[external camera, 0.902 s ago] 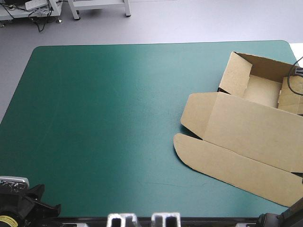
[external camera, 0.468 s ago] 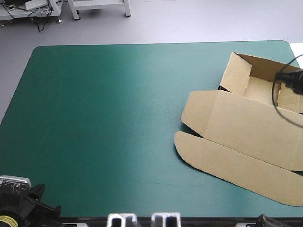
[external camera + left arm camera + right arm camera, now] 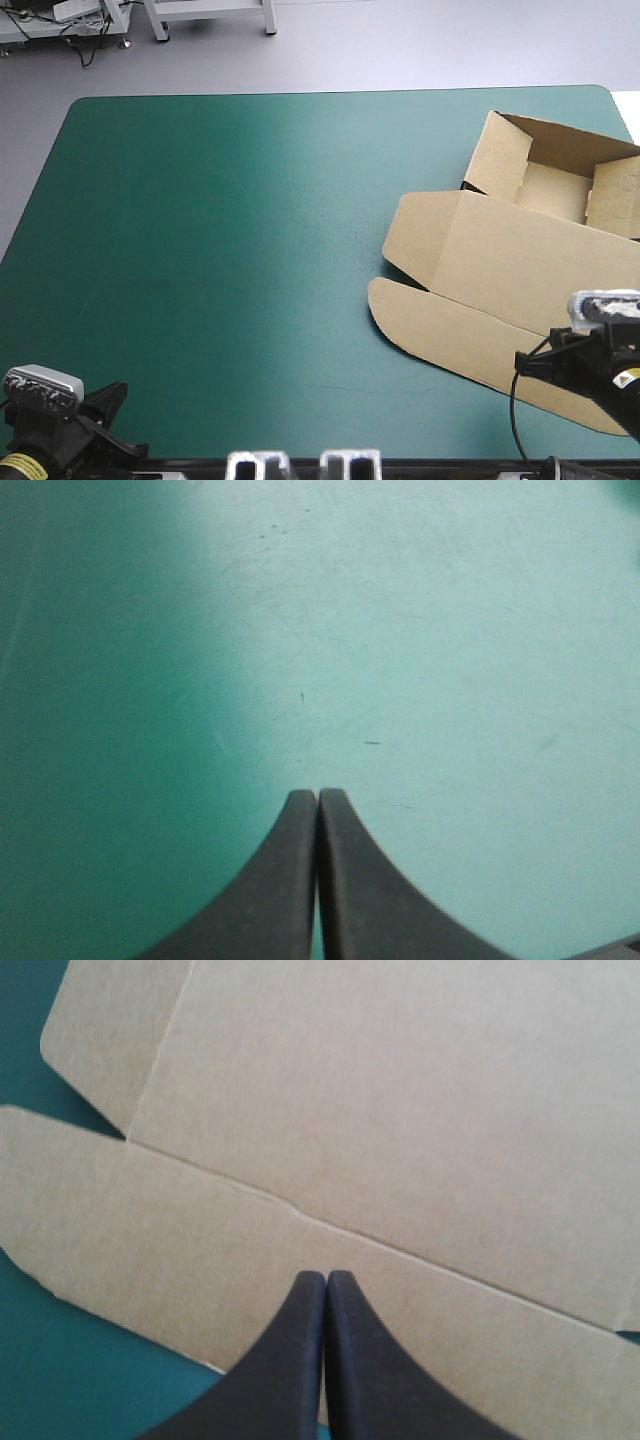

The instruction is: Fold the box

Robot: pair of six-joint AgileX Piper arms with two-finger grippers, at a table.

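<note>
We find the box (image 3: 520, 270) on the right half of the bench (image 3: 230, 250), lying on the teal-green cover and reaching the right edge. Its tray section (image 3: 553, 188) sits toward the far right corner, walls raised and open on top. The lid (image 3: 540, 262) lies flat on the near side of the tray, with 1 side flap (image 3: 420, 232) and 1 long front flap (image 3: 460, 340), rounded at the corner, both spread flat on the cover. The right gripper (image 3: 326, 1278) has its 2 black fingers (image 3: 290, 1360) pressed together in a point over the front flap, a crease (image 3: 400, 1250) running just ahead of the tips; it does not touch the board. The left gripper (image 3: 318, 796) is likewise pressed together, holding nothing, above bare cover at the near left corner, well apart from the box.
</note>
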